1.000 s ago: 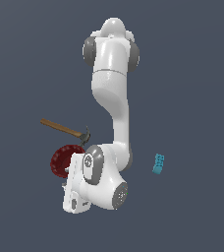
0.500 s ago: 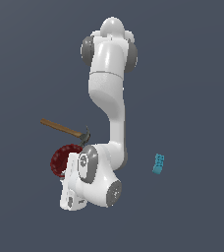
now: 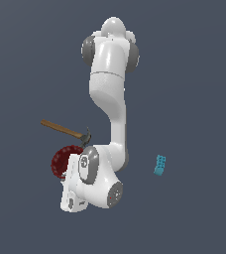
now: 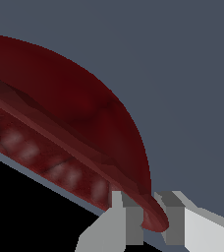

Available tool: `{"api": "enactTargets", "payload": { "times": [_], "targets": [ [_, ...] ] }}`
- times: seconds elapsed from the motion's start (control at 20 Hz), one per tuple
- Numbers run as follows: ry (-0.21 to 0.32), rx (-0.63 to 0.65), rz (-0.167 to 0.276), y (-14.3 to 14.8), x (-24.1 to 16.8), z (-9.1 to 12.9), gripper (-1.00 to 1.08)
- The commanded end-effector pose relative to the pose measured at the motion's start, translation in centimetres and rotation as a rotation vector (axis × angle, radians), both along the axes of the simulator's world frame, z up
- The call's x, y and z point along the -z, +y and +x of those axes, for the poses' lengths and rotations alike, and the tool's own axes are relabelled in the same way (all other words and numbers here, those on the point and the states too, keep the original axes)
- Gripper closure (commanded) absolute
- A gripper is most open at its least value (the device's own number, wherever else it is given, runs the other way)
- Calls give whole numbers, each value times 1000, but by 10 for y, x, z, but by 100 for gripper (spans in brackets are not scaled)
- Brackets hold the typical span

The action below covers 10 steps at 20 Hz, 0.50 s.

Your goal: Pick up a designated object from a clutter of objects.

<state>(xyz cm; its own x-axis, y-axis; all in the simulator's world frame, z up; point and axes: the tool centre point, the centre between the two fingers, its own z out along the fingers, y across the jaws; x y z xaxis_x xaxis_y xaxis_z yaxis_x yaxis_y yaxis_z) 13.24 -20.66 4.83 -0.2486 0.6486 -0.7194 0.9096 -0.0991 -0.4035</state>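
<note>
The dark red bowl (image 3: 59, 161) with the ribbed rim lies on the exterior view's left, partly hidden behind my arm's hand. In the wrist view the bowl (image 4: 79, 123) takes up the left and middle, and its rim edge sits between my two fingers. My gripper (image 4: 152, 224) is shut on that rim, with a grey finger (image 4: 131, 222) pressing on each side. The wooden-handled hammer (image 3: 65, 130) lies just beyond the bowl. The cyan studded brick (image 3: 160, 164) lies apart on the exterior view's right. The blue ball and the pear are out of view.
My white arm (image 3: 110, 99) stands over the middle of the scene, and its lower links cover the ground beside the bowl. The floor is plain dark grey all around.
The arm's lower links and hand have shifted slightly up and left toward the bowl, then stayed still. The bowl, hammer and brick have stayed in place.
</note>
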Motion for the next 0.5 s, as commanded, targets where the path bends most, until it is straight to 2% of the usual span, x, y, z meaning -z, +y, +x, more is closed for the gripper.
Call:
{"api": "enactTargets", "payload": {
  "times": [0.0,0.2,0.45],
  "targets": [
    [-10,-7,4,4,-3,3,108],
    [-46,-29,17,18,-14,12,108],
    [-120,-76,45,45,-37,29,108]
  ]
}}
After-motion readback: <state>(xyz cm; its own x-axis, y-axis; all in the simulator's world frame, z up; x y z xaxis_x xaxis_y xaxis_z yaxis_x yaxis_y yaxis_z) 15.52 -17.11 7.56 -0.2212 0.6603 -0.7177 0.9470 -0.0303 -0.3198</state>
